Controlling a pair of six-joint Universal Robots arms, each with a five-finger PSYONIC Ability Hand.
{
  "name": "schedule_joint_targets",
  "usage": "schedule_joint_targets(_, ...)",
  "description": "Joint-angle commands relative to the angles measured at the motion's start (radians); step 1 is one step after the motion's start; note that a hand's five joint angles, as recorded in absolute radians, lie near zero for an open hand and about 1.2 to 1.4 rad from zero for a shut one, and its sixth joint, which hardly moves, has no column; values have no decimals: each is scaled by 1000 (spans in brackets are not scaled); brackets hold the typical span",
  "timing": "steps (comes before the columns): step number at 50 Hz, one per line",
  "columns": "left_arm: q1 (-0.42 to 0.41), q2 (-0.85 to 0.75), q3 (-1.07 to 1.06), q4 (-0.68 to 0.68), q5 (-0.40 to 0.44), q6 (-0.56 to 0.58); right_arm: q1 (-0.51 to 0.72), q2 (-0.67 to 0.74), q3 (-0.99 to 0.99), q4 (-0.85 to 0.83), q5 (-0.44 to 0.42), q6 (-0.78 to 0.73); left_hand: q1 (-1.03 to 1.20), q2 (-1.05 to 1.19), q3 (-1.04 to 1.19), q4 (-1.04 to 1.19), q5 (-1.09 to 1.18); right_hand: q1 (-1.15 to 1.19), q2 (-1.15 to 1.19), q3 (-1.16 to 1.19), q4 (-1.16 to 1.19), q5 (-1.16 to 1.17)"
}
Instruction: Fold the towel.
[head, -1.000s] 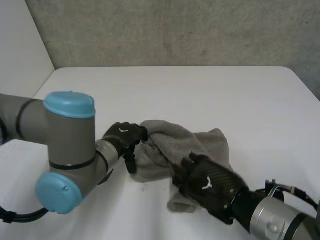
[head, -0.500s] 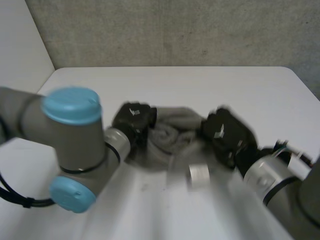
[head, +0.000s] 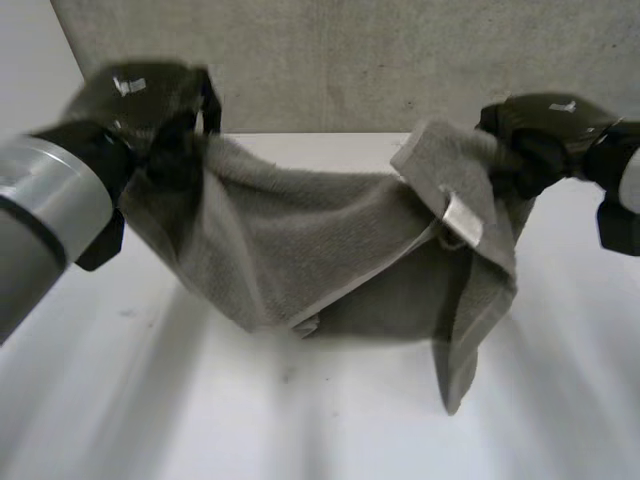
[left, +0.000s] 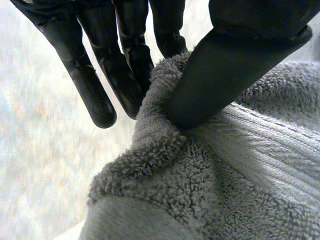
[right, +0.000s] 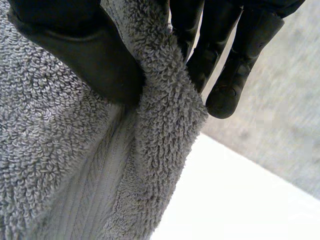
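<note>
A grey terry towel (head: 300, 240) hangs in the air between my two hands, sagging in the middle with one end drooping toward the white table (head: 330, 420). My left hand (head: 150, 110) holds the towel's left end, thumb (left: 220, 75) pressing the towel (left: 200, 180) edge against the fingers (left: 120, 65). My right hand (head: 540, 135) holds the right end high, thumb (right: 85, 55) pinching the towel (right: 65, 165) border against its fingers (right: 225, 55). A white label (head: 462, 218) shows near the right end.
A grey wall (head: 330, 60) stands behind the table's far edge. The table's back edge runs behind the lifted towel, and bare tabletop lies under it.
Both hands closed on the crumpled towel, then rose and moved apart. The towel left the table and now stretches between them in the air.
</note>
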Motion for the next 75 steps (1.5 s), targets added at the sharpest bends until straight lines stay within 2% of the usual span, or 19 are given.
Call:
schedule_joint_targets(1, 81, -252, 3, 5, 18, 5, 11, 260, -90, -4, -14, -19, 215, 181, 183, 179, 204, 76, 80, 68, 60, 68)
schedule_joint_targets(9, 112, -556, 178, 22, 16, -1, 30, 477, -203, -50, -3, -54, 215, 181, 183, 179, 204, 76, 80, 68, 60, 68)
schedule_joint_targets(10, 115, -598, 216, 26, 18, -1, 34, 503, -212, -73, -2, -60, 215, 181, 183, 179, 204, -92, -87, -100, -108, -100)
schedule_joint_targets(11, 115, -599, 217, 26, 18, -1, 34, 503, -213, -73, -2, -60, 215, 181, 183, 179, 204, -94, -89, -102, -109, -102)
schedule_joint_targets(12, 115, -635, 253, 35, 18, 1, 38, 522, -217, -101, 2, -63, 215, 181, 183, 179, 204, -463, -458, -471, -478, -471)
schedule_joint_targets(13, 115, -661, 284, 47, 18, 1, 38, 522, -217, -101, 2, -63, 210, 175, 177, 173, 199, -466, -462, -474, -482, -475)
schedule_joint_targets(14, 115, -662, 284, 48, 18, 1, 43, 532, -219, -130, 11, -62, 210, 175, 177, 173, 199, -897, -892, -905, -912, -905)
schedule_joint_targets(15, 115, -678, 308, 58, 18, 2, 46, 536, -217, -158, 32, -62, 47, 12, 14, 10, 36, -1128, -1123, -1136, -1143, -1136)
schedule_joint_targets(16, 113, -685, 327, 67, 19, 2, 46, 536, -217, -158, 32, -62, -199, -233, -231, -235, -210, -1130, -1125, -1138, -1146, -1138)
schedule_joint_targets(17, 113, -685, 327, 68, 19, 2, 47, 533, -217, -176, 52, -62, -201, -236, -234, -238, -212, -1145, -1140, -1152, -1160, -1153)
schedule_joint_targets(19, 115, -680, 347, 78, 19, 4, 49, 523, -217, -187, 77, -62, -739, -774, -772, -776, -750, -1146, -1141, -1154, -1162, -1154)
schedule_joint_targets(24, 116, -614, 341, 77, 18, 2, 49, 434, -208, -196, 104, -57, -950, -984, -982, -986, -961, -1146, -1141, -1154, -1162, -1154)
schedule_joint_targets(32, 115, -426, 212, 69, 18, 10, 55, 270, -183, -195, 129, -63, -941, -976, -974, -978, -952, -1146, -1141, -1154, -1162, -1154)
schedule_joint_targets(37, 100, -311, 54, 74, 16, 12, 214, 165, -90, -201, 204, -86, -912, -947, -944, -949, -923, -1146, -1141, -1154, -1162, -1154)
schedule_joint_targets(43, 57, -208, -168, 100, 12, 16, 351, 166, -24, -198, 293, -212, -830, -864, -862, -866, -841, -1146, -1141, -1154, -1162, -1154)
schedule_joint_targets(47, 12, -203, -241, 141, 7, 27, 473, 201, 53, -221, 411, -393, -800, -835, -833, -837, -811, -1146, -1141, -1154, -1162, -1154)
schedule_joint_targets(55, -49, -251, -342, 279, -16, 107, 563, 302, 137, -380, 561, -507, -768, -803, -800, -805, -779, -1136, -1131, -1144, -1152, -1144)
schedule_joint_targets(62, -65, -342, -343, 365, -86, 160, 563, 319, 188, -451, 592, -505, -698, -732, -730, -734, -709, -1107, -1102, -1114, -1122, -1115)
schedule_joint_targets(75, -65, -451, -331, 478, -97, 272, 555, 368, 248, -597, 588, -508, -434, -468, -466, -470, -445, -1104, -1099, -1112, -1119, -1112)
